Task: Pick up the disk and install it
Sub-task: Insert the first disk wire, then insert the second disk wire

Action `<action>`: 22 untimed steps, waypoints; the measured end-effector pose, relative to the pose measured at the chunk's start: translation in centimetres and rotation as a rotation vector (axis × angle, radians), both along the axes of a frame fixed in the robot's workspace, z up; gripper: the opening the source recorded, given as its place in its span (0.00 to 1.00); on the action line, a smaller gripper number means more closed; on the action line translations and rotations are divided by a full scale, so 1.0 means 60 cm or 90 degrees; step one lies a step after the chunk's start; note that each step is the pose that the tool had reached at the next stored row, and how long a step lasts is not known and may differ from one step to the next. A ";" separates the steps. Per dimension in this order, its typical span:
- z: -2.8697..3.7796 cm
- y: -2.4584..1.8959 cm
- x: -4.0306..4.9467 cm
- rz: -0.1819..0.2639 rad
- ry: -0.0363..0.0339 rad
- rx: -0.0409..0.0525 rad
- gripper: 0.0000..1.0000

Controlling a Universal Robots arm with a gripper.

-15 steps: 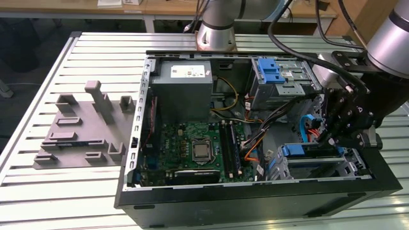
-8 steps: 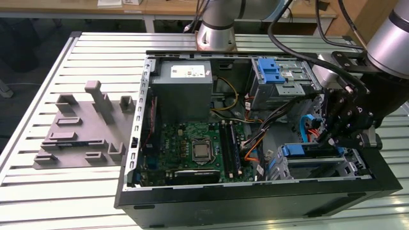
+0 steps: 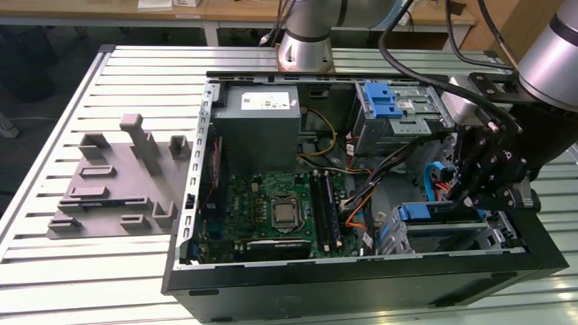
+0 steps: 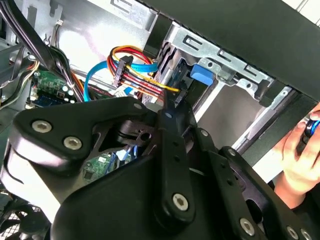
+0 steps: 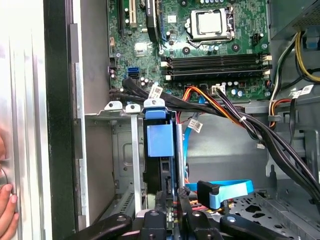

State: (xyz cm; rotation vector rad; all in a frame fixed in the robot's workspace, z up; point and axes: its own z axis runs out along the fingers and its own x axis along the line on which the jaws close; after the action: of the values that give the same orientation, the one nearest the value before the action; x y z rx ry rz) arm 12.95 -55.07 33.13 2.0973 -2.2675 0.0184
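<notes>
Black gripper [image 5: 172,212] at bottom centre of first wrist view, fingers clenched on disk [image 5: 160,150]. Disk stands edge-on in drive bay [image 5: 131,150] of open computer case [image 3: 361,284], blue tab facing camera. Person's hand [image 4: 300,160] at second wrist view's right edge.

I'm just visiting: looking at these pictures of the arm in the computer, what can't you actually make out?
- The disk: in the first wrist view it stands edge-on in its bay, label unseen.
- The tool: in the exterior view its tips are lost against dark cables.
- A person's hand: cut off by the second wrist view's edge.
- The case's bay floor: hidden by the tool.
</notes>
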 end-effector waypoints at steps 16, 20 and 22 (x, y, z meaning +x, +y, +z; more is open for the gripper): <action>0.020 0.0000 0.000 0.000 0.0031 0.0000 0.11; 0.020 0.0000 0.000 0.000 0.0032 0.0000 0.11; 0.020 0.0000 0.000 0.000 0.0032 0.0000 0.11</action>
State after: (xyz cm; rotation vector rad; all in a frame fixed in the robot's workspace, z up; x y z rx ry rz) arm 12.96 -55.07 34.34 2.0949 -2.2647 0.0132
